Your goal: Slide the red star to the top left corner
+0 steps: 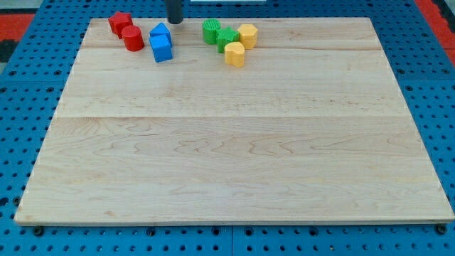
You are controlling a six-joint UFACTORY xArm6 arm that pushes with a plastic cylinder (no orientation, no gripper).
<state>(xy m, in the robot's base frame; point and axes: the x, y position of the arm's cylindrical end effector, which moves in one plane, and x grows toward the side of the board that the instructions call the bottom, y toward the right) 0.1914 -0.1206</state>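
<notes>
The red star (119, 23) lies near the board's top left corner, touching a red cylinder (132, 38) just below and to its right. My tip (174, 20) stands at the board's top edge, to the right of the red star and just above the two blue blocks (161, 42). The tip touches no block that I can make out.
Two green blocks (219, 35) and two yellow blocks (240, 44) cluster at the top centre, right of the tip. The wooden board (234, 142) sits on a blue pegboard surface.
</notes>
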